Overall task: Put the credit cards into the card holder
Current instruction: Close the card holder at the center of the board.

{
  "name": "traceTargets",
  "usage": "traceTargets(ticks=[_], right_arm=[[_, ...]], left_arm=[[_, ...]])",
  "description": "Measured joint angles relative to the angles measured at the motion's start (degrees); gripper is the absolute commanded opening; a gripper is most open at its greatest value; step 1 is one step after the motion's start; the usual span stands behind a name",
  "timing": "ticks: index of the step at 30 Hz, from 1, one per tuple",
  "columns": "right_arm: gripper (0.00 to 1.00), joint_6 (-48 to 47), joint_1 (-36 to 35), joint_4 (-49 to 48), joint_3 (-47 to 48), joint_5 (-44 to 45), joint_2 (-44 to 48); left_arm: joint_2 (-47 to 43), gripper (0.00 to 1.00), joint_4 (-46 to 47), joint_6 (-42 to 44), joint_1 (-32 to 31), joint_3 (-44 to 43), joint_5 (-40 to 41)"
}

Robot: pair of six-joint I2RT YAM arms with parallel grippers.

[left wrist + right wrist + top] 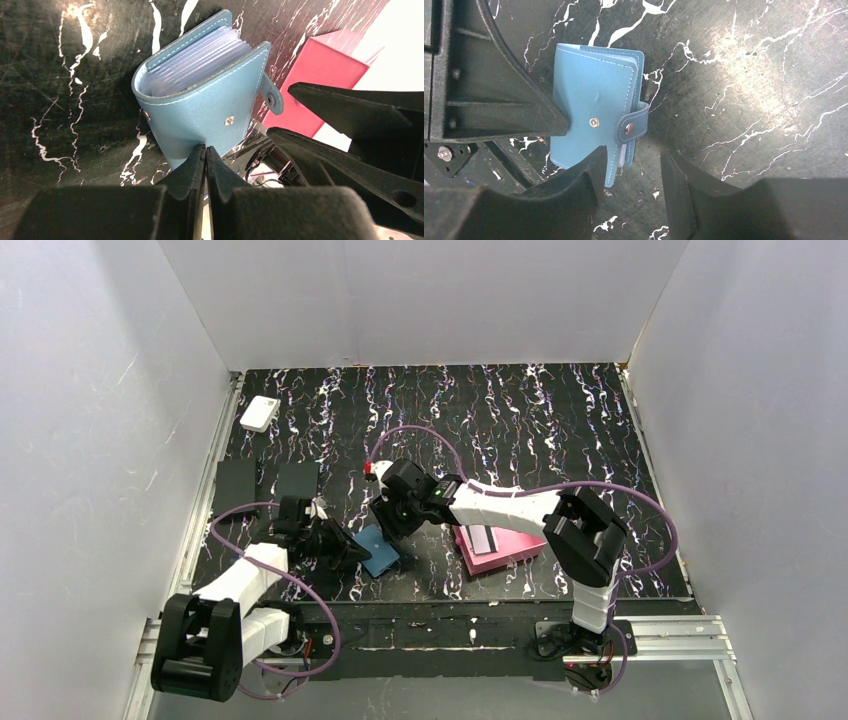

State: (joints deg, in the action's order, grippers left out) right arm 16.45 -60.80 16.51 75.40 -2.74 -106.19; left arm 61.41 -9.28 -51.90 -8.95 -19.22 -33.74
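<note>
The teal-blue card holder [381, 551] lies on the marbled table between both grippers. In the left wrist view the card holder [200, 100] is folded and slightly spread, with clear pockets showing and its snap tab [272, 98] undone. My left gripper [205, 151] is shut with its tips at the cover's near edge, and it holds nothing between them. My right gripper [634, 170] is open above the tab side of the card holder [589, 95], with one finger [586, 180] over the cover. A striped grey-white credit card [487, 537] lies in the pink tray.
The pink square tray [500, 558] sits just right of the card holder and also shows in the left wrist view [325, 75]. Two matte black slabs [236, 481] [297, 478] lie at the left. A small white box [260, 413] sits at the far left. White walls enclose the table.
</note>
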Motion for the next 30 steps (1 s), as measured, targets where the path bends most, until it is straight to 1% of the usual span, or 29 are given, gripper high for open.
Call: traceTargets(ticks=[5, 7, 9, 11, 15, 17, 19, 21, 24, 26, 30], right_arm=[[0.40, -0.9, 0.0, 0.5, 0.5, 0.2, -0.6], [0.34, -1.3, 0.0, 0.5, 0.8, 0.2, -0.7], [0.32, -1.6, 0.0, 0.4, 0.9, 0.3, -0.8], [0.33, -1.7, 0.0, 0.4, 1.0, 0.2, -0.8], [0.44, -1.7, 0.0, 0.3, 1.3, 0.0, -0.8], [0.46, -1.9, 0.0, 0.3, 1.8, -0.4, -1.0], [0.46, -1.9, 0.0, 0.1, 2.4, -0.9, -1.3], [0.43, -1.9, -0.1, 0.0, 3.0, -1.3, -1.7], [0.35, -1.9, -0.1, 0.1, 3.6, -1.8, -2.6], [0.33, -1.9, -0.1, 0.1, 4.2, -1.9, -3.6], [0.19, -2.1, -0.1, 0.5, 4.3, -1.9, -4.5]], left_arm=[[2.9, 0.04, 0.0, 0.6, 0.0, -1.4, -0.7], [3.5, 0.04, -0.3, 0.9, 0.0, -1.9, -0.8], [3.9, 0.03, -0.8, 1.2, 0.0, -2.3, -0.8], [4.3, 0.03, -1.2, 1.4, 0.0, -2.6, -0.8], [5.0, 0.03, -1.5, 1.6, 0.0, -3.0, -0.9], [5.0, 0.02, -1.5, 1.6, 0.1, -3.0, -0.9], [5.0, 0.02, -1.5, 1.6, 0.1, -3.0, -1.0], [5.0, 0.02, -1.5, 1.6, 0.1, -3.0, -1.0], [5.0, 0.02, -1.5, 1.6, 0.1, -3.0, -1.0], [5.0, 0.01, -1.5, 1.6, 0.1, -3.0, -1.0], [5.0, 0.01, -1.5, 1.8, 0.1, -3.0, -1.0]])
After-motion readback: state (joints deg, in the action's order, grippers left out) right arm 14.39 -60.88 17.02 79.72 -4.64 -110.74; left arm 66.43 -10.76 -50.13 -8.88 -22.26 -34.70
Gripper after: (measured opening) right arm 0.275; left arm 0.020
